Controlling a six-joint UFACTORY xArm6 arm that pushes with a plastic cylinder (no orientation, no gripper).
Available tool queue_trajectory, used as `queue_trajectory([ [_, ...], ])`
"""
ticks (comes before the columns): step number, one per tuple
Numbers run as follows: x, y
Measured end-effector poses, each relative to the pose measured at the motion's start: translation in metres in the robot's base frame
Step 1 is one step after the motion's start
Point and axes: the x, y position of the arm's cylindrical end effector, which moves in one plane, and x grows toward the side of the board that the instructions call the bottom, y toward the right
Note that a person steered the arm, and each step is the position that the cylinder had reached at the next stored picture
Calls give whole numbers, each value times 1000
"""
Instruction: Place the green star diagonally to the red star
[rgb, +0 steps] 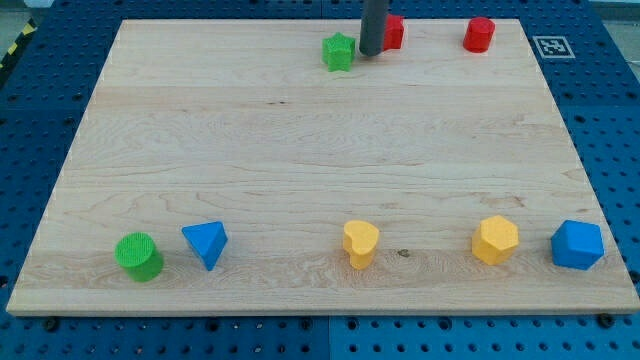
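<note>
The green star (339, 51) lies near the view's top edge of the wooden board, a little right of centre. The red star (392, 32) sits just to its right and slightly higher, partly hidden behind the dark rod. My tip (369, 53) rests on the board between the two, close to the green star's right side and just left of the red star. I cannot tell whether it touches either block.
A red cylinder (479, 34) stands at the top right. Along the bottom, from left: a green cylinder (138, 256), a blue triangle (206, 243), a yellow heart (360, 243), a yellow hexagon (495, 240), a blue cube (577, 245). The board's top edge (250, 21) is close by.
</note>
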Motion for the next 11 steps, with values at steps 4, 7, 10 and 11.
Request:
queue_trajectory([
  [4,24,-35],
  [7,22,-60],
  [10,64,-77],
  [11,64,-108],
])
